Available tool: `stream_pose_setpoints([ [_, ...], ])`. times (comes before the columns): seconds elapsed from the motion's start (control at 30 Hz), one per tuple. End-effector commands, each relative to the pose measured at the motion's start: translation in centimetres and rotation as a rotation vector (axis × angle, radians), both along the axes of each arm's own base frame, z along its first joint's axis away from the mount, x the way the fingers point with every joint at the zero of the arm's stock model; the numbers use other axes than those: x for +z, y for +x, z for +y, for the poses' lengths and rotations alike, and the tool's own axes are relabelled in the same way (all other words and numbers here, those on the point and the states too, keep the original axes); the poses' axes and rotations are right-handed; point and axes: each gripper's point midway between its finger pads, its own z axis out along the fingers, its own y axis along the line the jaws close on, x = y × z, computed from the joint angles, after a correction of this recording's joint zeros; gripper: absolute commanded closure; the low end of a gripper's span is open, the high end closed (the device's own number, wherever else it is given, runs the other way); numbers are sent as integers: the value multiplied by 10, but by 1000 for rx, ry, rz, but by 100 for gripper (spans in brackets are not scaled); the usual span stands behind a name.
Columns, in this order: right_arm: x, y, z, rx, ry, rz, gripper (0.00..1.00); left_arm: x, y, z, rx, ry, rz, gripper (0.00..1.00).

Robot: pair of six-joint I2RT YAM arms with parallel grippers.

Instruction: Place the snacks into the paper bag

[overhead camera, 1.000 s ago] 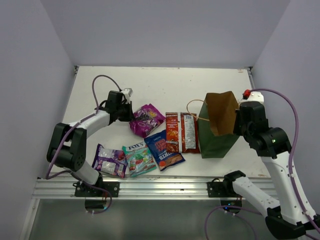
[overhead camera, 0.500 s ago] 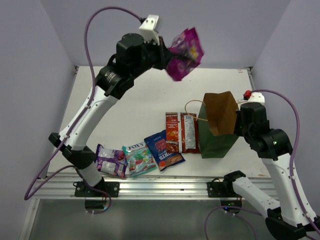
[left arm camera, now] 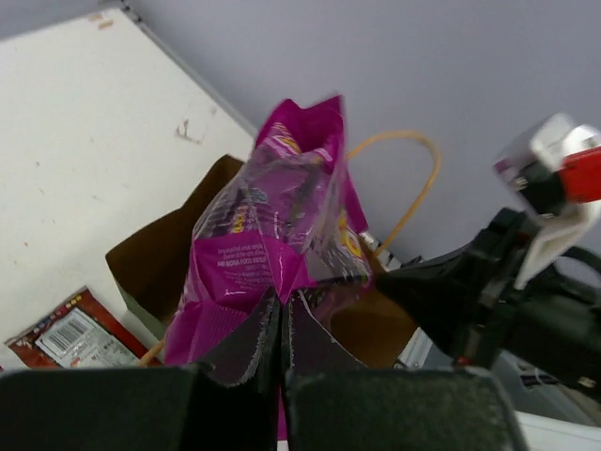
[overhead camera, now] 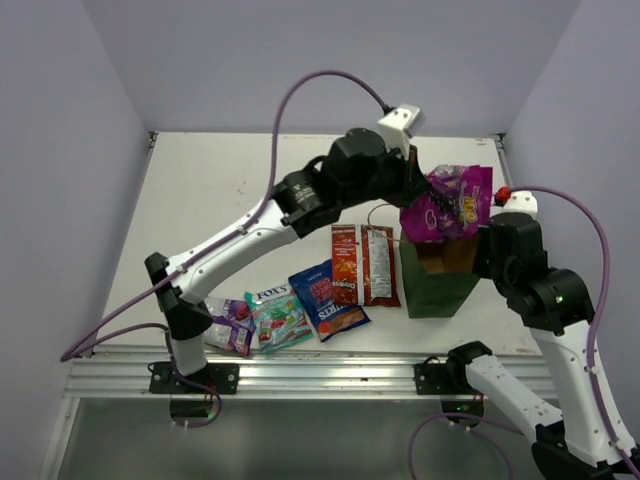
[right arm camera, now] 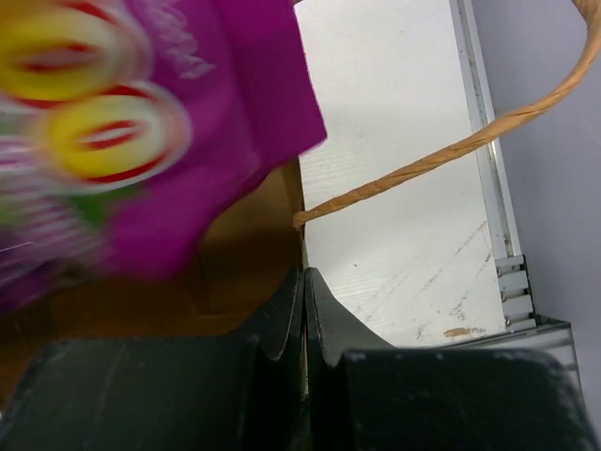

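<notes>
My left gripper [overhead camera: 415, 200] [left arm camera: 279, 305] is shut on the magenta grape pack [overhead camera: 448, 204] [left arm camera: 272, 235], which hangs over the open mouth of the paper bag [overhead camera: 435, 280] [left arm camera: 160, 258]. The pack [right arm camera: 141, 113] also fills the upper left of the right wrist view. My right gripper [overhead camera: 483, 250] [right arm camera: 303, 282] is shut on the bag's right rim [right arm camera: 299, 235], next to its cord handle [right arm camera: 441, 155]. On the table lie the other snacks: a red-orange pack [overhead camera: 364, 264], a blue chip bag [overhead camera: 326, 299], a teal candy bag [overhead camera: 277, 315] and a purple-silver bag [overhead camera: 225, 322].
The left arm stretches across the table above the snacks. An aluminium rail [overhead camera: 300, 375] runs along the near edge. Lilac walls close in the left, back and right sides.
The left arm has lifted the magenta pack off the table, carried it high, then swung right and down to the bag's mouth. The right gripper kept its hold on the rim.
</notes>
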Motion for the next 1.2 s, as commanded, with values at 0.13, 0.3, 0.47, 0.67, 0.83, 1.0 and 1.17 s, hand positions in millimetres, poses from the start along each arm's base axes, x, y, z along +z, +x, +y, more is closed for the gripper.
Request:
stream_pose_setpoints([
  [0.13, 6, -8, 0, 17, 9, -23, 100, 17, -15, -29, -35, -104, -17, 100],
  [0.3, 5, -11, -1, 17, 9, -23, 100, -13, -20, -44, -48, -49, 23, 100],
  [0.47, 4, -10, 0, 25, 13, -21, 100, -43, -28, -67, -101, -1, 65, 100],
  [0.67, 0, -10, 1, 31, 14, -14, 100, -51, -34, -86, -147, 7, 36, 37],
  [0.83, -1, -9, 2, 33, 16, -17, 100, -7, -38, -93, -169, -99, -23, 21],
  [1.0, -3, -6, 3, 40, 14, -15, 100, 34, -34, -59, -63, -109, -64, 21],
  [1.17, -4, -4, 3, 42, 5, -10, 100, 24, 3, 83, 449, 14, -99, 13],
])
